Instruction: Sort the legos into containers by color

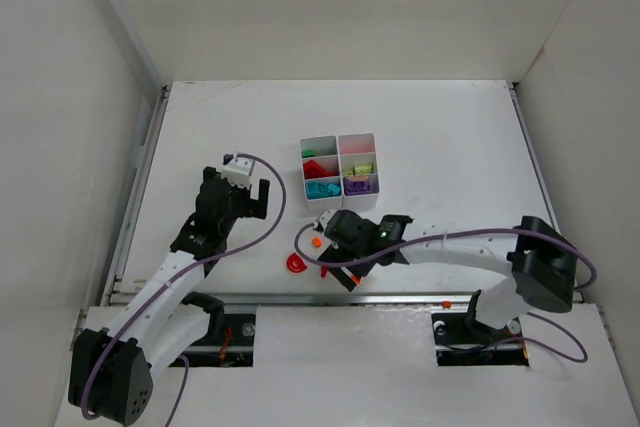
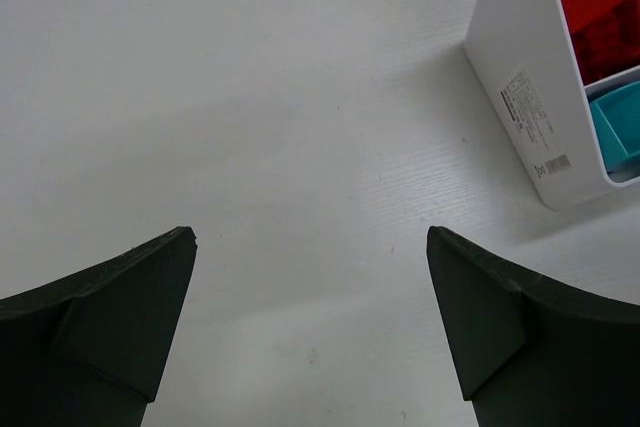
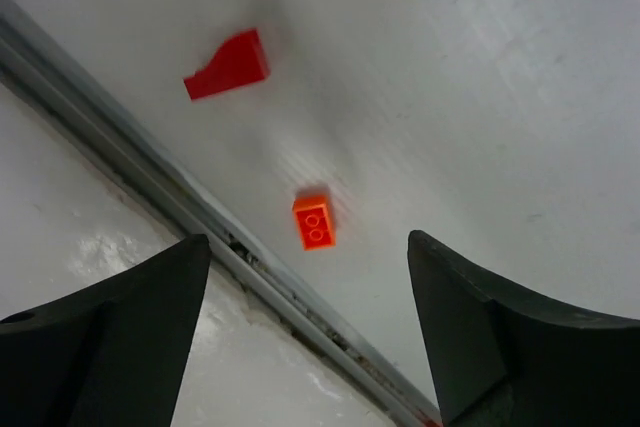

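Legos already fill most pockets of the white organiser [image 1: 340, 165] at mid worktop [image 1: 450, 147]. A few lie loose near the front edge. An orange brick [image 3: 314, 222] sits studs-up just beside the grey rail [image 3: 120, 147], and a red wedge [image 3: 228, 67] lies farther along.

The right pincer [image 3: 307, 247] hangs over the orange brick, spread wide and holding nothing, so this looks like the pick in hand. The brick's long side runs roughly along the gap, so closing should bite across its narrow width.

To do it well:
- Centre the brick between the fingers.
- Descend straight until the tips reach the worktop.
- Keep the rail-side finger off the rail, which could stop it short or flick the brick away.
- Squeeze gently, since so small a piece may skid.

I cannot tell which pocket takes orange. The left pincer [image 2: 310, 237] is likewise wide open and empty, above bare worktop beside the organiser's wall.
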Controlling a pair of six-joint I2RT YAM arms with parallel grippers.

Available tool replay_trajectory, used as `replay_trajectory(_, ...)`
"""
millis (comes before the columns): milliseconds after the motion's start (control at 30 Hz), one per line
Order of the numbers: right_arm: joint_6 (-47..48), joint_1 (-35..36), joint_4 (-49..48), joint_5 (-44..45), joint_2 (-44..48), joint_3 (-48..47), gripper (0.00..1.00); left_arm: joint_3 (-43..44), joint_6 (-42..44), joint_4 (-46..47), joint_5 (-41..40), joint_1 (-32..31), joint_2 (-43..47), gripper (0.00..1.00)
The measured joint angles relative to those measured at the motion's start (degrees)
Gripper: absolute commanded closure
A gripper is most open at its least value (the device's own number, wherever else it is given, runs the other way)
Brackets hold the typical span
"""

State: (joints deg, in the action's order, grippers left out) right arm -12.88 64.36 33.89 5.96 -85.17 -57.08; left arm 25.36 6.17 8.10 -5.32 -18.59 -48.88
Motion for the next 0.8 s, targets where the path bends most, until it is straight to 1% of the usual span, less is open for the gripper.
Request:
replay_trajectory(33, -0.15, 0.63, 0.7, -0.96, -1.27, 0.61, 0.23, 0.0, 0.04, 0.04, 0.39, 0.0, 0.0, 0.0)
replay_trajectory(67, -0.24, 1.01, 1.09, -1.88, -2.4, 0.81, 0.25, 0.0, 0.07, 0.07, 0.66, 0.0, 0.0, 0.0)
replay_trajectory(233, -1.01, 1.31, 0.52, -3.87, -6.97, 0.85, 0.26, 0.0, 0.5, 0.39, 0.37, 0.0, 0.02, 0.0)
replay_trajectory(333, -1.44, 1.31, -0.59, -4.35, -8.09, 1.29, 0.29, 0.0, 0.7, 0.42, 0.09, 0.0, 0.52, 0.0)
replay_trajectory(467, -2.32, 1.36, -2.47, -4.04, -8.22, 2.84, 0.37, 0.0, 0.72, 0.52, -0.13, 0.0, 1.44, 0.0)
replay_trajectory(500, -2.43, 1.36, -2.71, -3.96, -8.26, 2.86, 0.42, 0.0, 0.72, 0.52, -0.15, 0.0, 1.49, 0.0)
replay_trajectory(567, -2.58, 1.36, -3.48, -3.65, -8.48, 2.84, 0.49, 0.0, 0.72, 0.46, -0.17, 0.0, 1.55, 0.0)
replay_trajectory(600, -2.58, 1.36, -3.72, -3.41, -8.81, 2.64, 0.57, 0.0, 0.72, 0.46, -0.22, 0.0, 1.6, 0.0)
replay_trajectory(633, -2.6, 1.36, -3.85, -3.21, -9.25, 2.21, 0.61, 0.0, 0.72, 0.48, -0.26, 0.0, 1.66, 0.0)
replay_trajectory(700, -2.86, 1.33, -4.39, -3.04, -10.19, 1.33, 0.65, 0.0, 0.72, 0.46, -0.31, 0.0, 1.84, 0.0)
replay_trajectory(800, -3.02, 1.36, -4.79, -2.95, -10.88, 0.63, 0.65, 0.0, 0.72, 0.46, -0.33, 0.0, 1.88, 0.0)
